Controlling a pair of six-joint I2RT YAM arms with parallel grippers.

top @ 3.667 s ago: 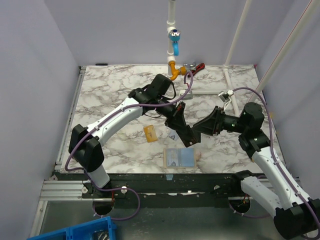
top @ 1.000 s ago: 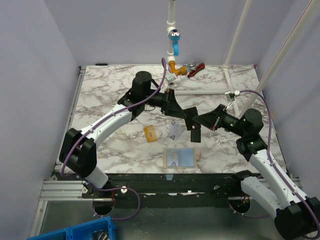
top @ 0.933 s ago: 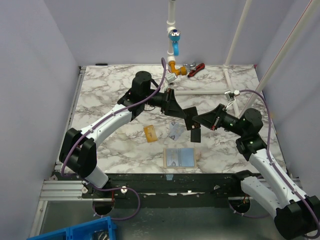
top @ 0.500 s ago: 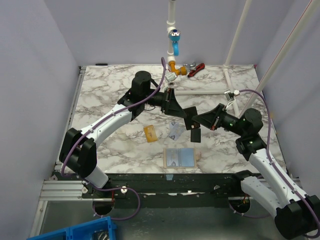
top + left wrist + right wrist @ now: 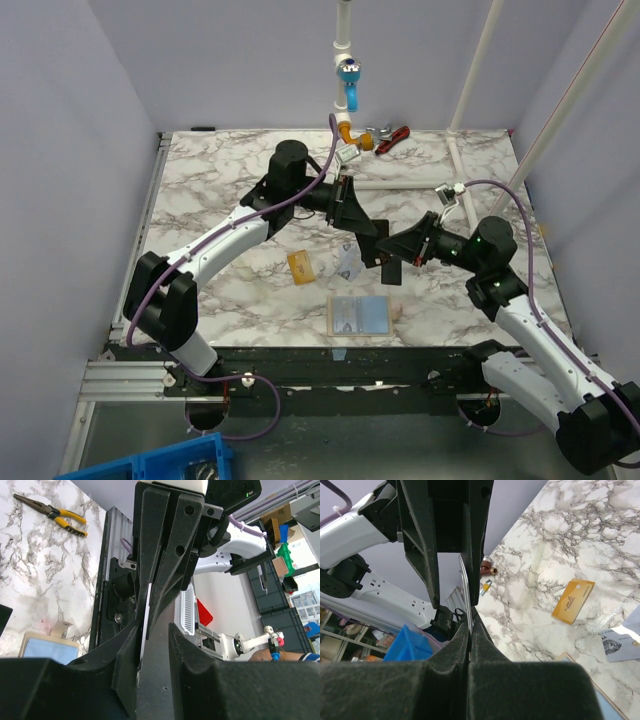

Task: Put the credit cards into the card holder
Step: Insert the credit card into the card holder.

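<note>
My right gripper is shut on a thin credit card, held in the air and seen edge-on, its black face showing in the top view. My left gripper meets it head-on, jaws apart either side of the card's edge. In the top view both grippers, left and right, meet above mid-table. Beneath them shows another black card. The gold card and pale patterned card lie on the marble. The card holder lies open, blue inside up.
Yellow-handled pliers lie on the marble. Red-handled pliers and an orange pipe fitting sit at the back edge. A white bar crosses the table behind the grippers. The black rail runs along the near edge.
The left gripper has risen a little since the earliest frame. Over the last second the right gripper has slid a little left toward the left one, whose jaws are wider open than in the earliest frame.
</note>
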